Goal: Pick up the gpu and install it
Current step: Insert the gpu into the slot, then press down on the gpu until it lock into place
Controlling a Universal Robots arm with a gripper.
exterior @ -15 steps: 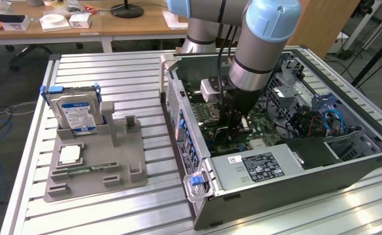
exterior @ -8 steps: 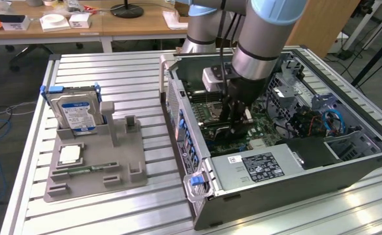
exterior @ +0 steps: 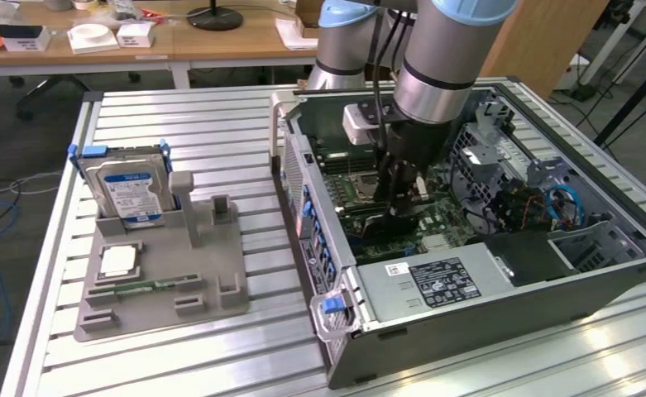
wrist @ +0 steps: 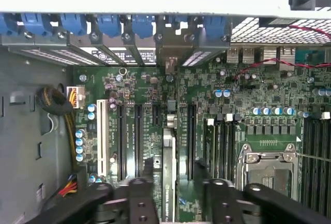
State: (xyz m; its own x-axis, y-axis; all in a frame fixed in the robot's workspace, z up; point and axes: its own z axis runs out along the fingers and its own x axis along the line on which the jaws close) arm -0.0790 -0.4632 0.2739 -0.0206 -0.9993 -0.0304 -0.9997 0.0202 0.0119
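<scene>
The gpu [wrist: 168, 182] appears edge-on as a thin green strip standing upright in a motherboard [wrist: 258, 94] slot, its end bracket toward the case's rear slots. My gripper [wrist: 173, 164] straddles it, and the black fingers [wrist: 147, 169] stand a little off each face, so it is open. In the exterior view the gripper [exterior: 395, 203] reaches down into the open computer case [exterior: 466, 289], with the dark card [exterior: 380, 223] just under it.
A grey fixture [exterior: 207, 265] on the slatted table at the exterior view's left carries a hard drive [exterior: 130, 190], a processor chip [exterior: 118, 260] and a memory stick [exterior: 135, 287]. The case holds a power supply [exterior: 433, 281], a drive cage and cables [exterior: 560, 207].
</scene>
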